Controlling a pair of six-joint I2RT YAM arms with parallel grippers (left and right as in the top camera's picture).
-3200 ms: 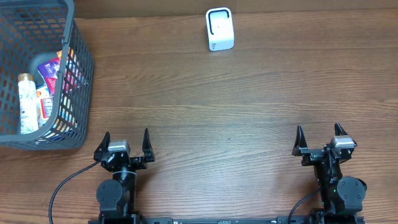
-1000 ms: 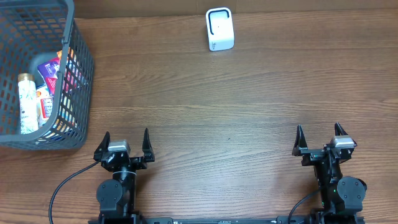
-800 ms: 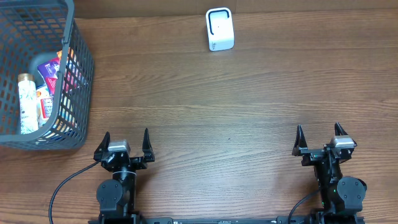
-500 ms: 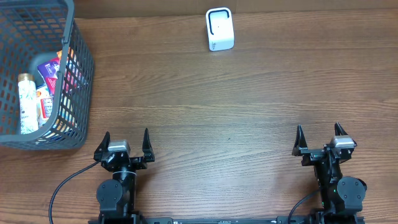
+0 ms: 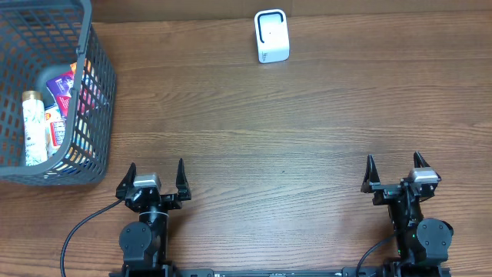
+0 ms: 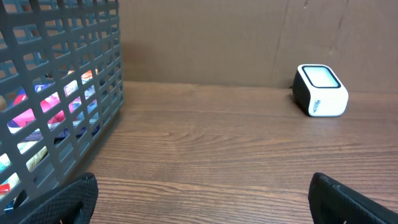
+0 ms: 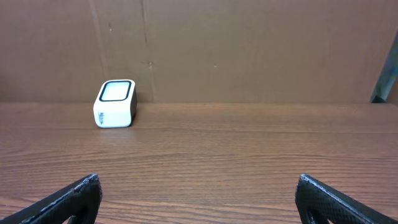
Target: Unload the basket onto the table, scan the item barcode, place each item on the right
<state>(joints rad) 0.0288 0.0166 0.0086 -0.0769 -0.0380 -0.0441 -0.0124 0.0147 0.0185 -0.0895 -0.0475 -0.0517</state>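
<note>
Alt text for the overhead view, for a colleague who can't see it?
The left gripper and right gripper sit open and empty at the near edge of a wooden table. A grey mesh basket of packaged items stands at far left; a small white scanner stands at the far edge.

The scanner (image 5: 271, 36) stands at the far edge of the table (image 5: 292, 115). Well to the scanner's left is the basket (image 5: 104, 85), with a bottle (image 5: 32, 127) and packets (image 5: 61, 88) inside. Well in front of the scanner, at the near edge, are the left gripper (image 5: 156, 171) and right gripper (image 5: 393, 165), one to each side.
</note>
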